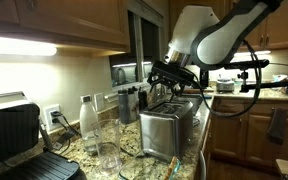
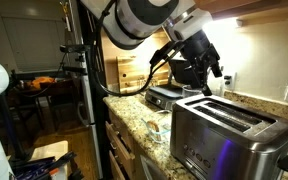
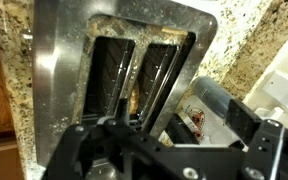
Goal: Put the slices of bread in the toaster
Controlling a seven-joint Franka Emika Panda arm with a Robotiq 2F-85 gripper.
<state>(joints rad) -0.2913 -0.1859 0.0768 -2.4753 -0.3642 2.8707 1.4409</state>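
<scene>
Hovering over the toaster point(image 1: 167, 128), the gripper point(image 1: 174, 82) has its jaws apart, empty. Bread point(image 3: 134, 103) sits in a slot.

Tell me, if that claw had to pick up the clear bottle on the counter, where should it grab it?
Probably by the narrow neck just under the cap of the clear bottle, coming straight down from above. It stands upright, and a glass stands close beside it, so a sideways approach to the body looks crowded. The gripper is open over the toaster.
</scene>
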